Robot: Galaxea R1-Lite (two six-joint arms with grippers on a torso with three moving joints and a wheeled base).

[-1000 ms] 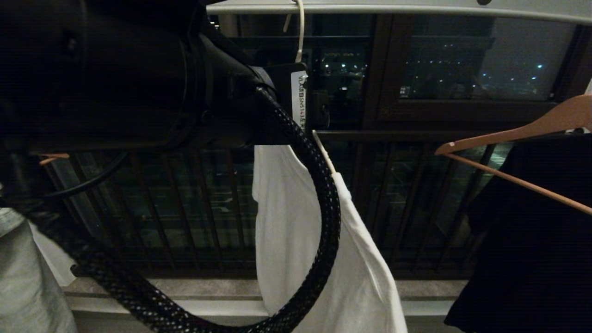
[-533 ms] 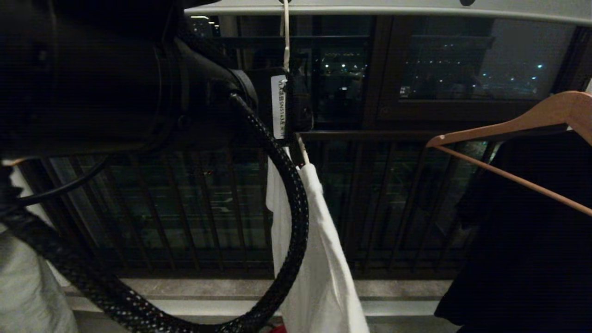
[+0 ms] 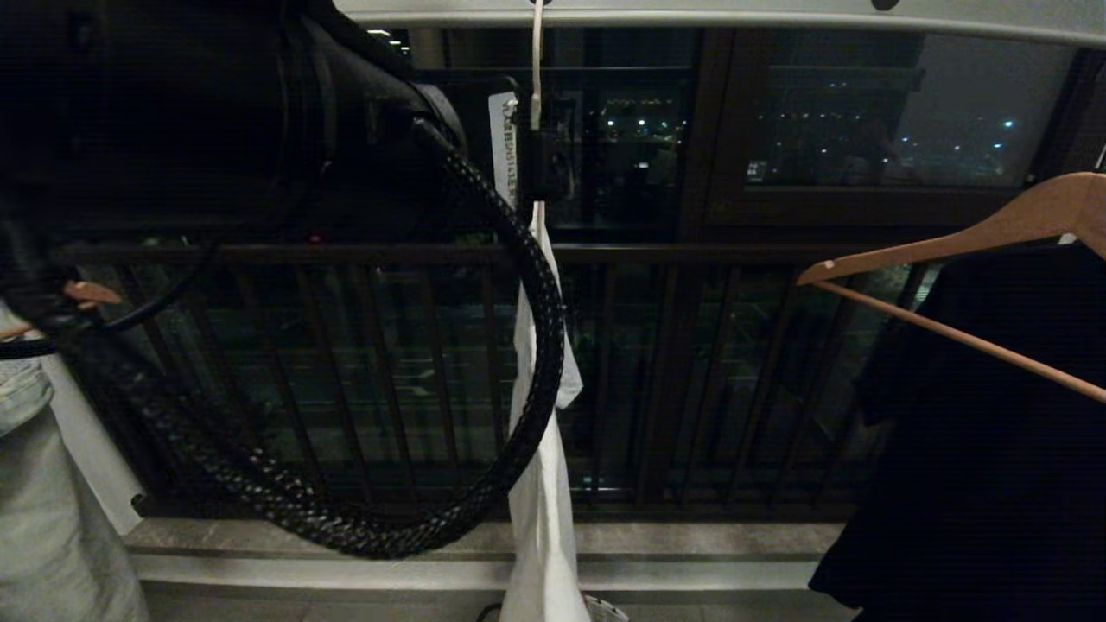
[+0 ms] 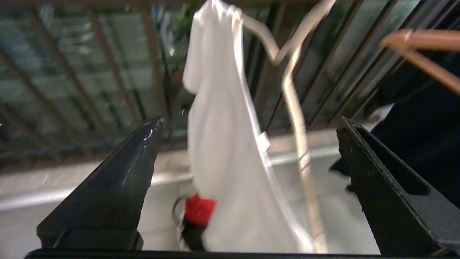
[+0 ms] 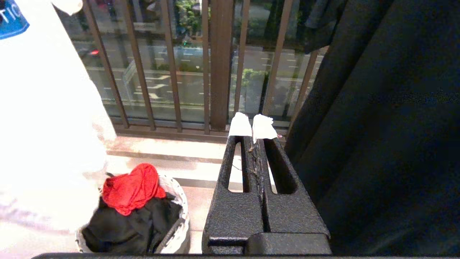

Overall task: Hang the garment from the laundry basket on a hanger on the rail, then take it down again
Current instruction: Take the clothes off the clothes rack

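Note:
The white garment [image 3: 540, 484] hangs edge-on from the thin wire hanger [image 3: 537, 60], whose hook sits over the pale rail [image 3: 778, 14]. My left gripper [image 3: 544, 168] is raised at the hanger's neck. In the left wrist view the left gripper [image 4: 251, 122] is open wide, with the garment [image 4: 222, 162] and the hanger wire [image 4: 295, 108] between the jaws and touching neither. Down on the floor stands the laundry basket [image 5: 179, 212]. My right gripper [image 5: 251, 126] is shut, empty and parked low beside it. The garment's blue logo [image 5: 10, 18] shows there.
A red cloth [image 5: 131, 187] lies on dark clothes in the basket. A brown wooden hanger [image 3: 950, 246] carries a black garment [image 3: 994, 432] at the right. A grey garment [image 3: 43, 518] hangs at the left. The dark barred balcony railing [image 3: 389, 371] is behind.
The hanger and garment have turned from showing their broad side to hanging edge-on. My left gripper has risen along the hanger's neck and stayed open.

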